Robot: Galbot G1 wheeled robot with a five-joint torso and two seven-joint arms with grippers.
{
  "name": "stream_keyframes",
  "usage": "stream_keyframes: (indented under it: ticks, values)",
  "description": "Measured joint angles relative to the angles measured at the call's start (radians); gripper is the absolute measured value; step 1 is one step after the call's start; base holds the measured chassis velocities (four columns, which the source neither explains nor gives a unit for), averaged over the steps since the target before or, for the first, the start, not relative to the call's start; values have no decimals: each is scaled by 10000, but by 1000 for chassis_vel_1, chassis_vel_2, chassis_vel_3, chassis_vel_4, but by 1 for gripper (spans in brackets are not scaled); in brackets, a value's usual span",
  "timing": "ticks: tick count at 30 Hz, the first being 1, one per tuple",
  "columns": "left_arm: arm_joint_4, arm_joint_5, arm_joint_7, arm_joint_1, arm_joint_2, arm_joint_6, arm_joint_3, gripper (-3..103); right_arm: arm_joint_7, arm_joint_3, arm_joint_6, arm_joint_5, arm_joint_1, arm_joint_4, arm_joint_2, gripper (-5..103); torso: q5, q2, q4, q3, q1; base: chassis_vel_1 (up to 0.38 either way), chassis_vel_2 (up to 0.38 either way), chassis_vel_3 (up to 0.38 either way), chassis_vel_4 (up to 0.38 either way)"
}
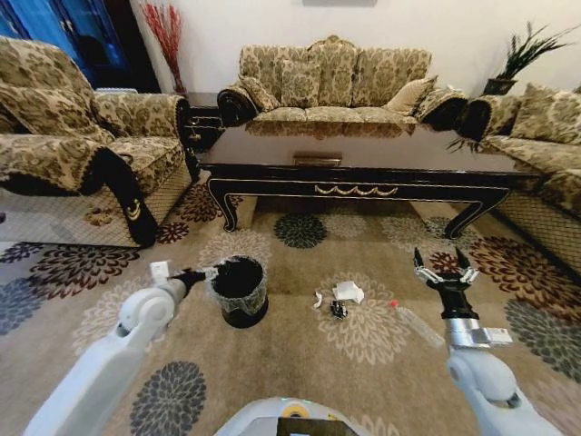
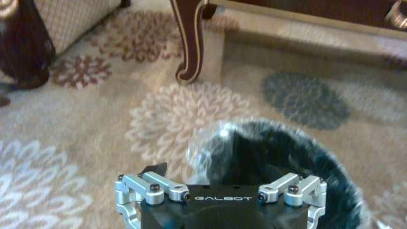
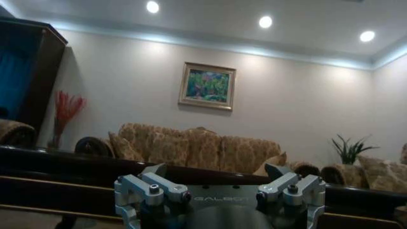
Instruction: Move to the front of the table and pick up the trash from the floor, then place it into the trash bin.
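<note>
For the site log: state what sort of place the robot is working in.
Most likely a home living room. Patterned sofas stand around a long dark coffee table on a flowered carpet, and a framed painting hangs on the wall above one sofa.

Bright ceiling spotlights (image 3: 265,21), glossy table (image 1: 363,150) glare, blurred left wrist view.

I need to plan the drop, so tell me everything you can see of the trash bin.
The trash bin is small, round and black, with a translucent plastic liner folded over its rim. It stands upright and open-topped on the patterned carpet, in front of the coffee table toward its left end. The left gripper hovers beside its rim; contact is unclear. The litter lies apart, to its right.
</note>
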Motion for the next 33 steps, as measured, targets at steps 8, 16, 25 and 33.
stream_keyframes:
  ticks: [8,16,25,33]
  values:
    - [854,58,-148,-324,-737,-23,531,100,-9,188,104,-93,-172,-134,22,100,-1,0,7,0,0,0,0,0,0]
    - [1783,333,-144,-674,-1355,-211,859,95,-16,216,119,-111,-216,-164,-18,100,0,0,6,0,0,0,0,0,0]
    - [1847,611,-170,-356,-1399,-345,659,76,274,-25,-89,-160,-76,-267,-37,100,0,0,6,0,0,0,0,0,0]
    - [1506,751,-167,106,-1381,-418,255,51,1554,-549,-1200,-70,212,-327,-77,100,-1,0,5,0,0,0,0,0,0]
